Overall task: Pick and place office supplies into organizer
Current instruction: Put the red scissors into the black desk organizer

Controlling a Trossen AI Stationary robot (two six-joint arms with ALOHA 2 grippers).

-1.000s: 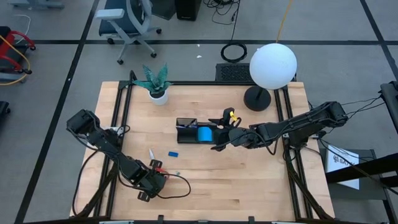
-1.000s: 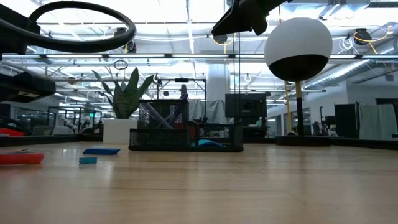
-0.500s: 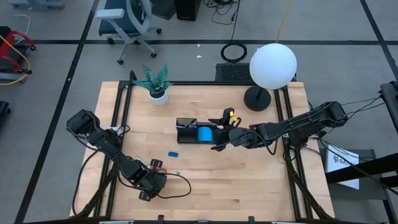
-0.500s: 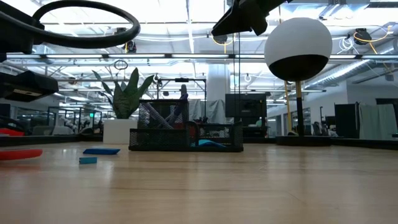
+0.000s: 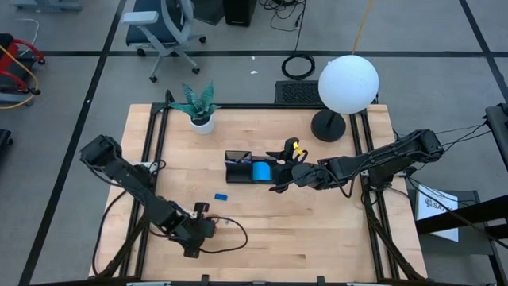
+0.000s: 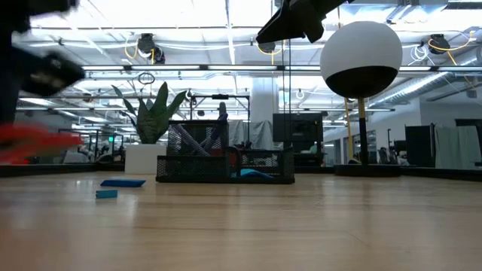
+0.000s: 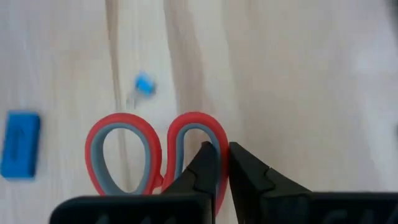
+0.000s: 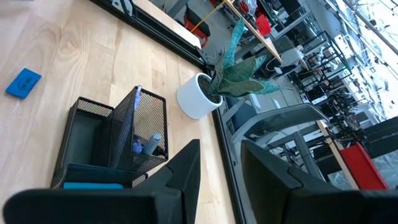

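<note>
Left claw (image 7: 222, 163) pinches one loop of the red-handled grey-lined scissors (image 7: 155, 152) – pick under way; next, carry to the black mesh organizer (image 5: 250, 168); right claw (image 8: 219, 163), spread, waits beside it.

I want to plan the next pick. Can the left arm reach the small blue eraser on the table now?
Probably not yet: the left gripper is shut on the red-handled scissors. The blue eraser lies close by with nothing around it.
</note>
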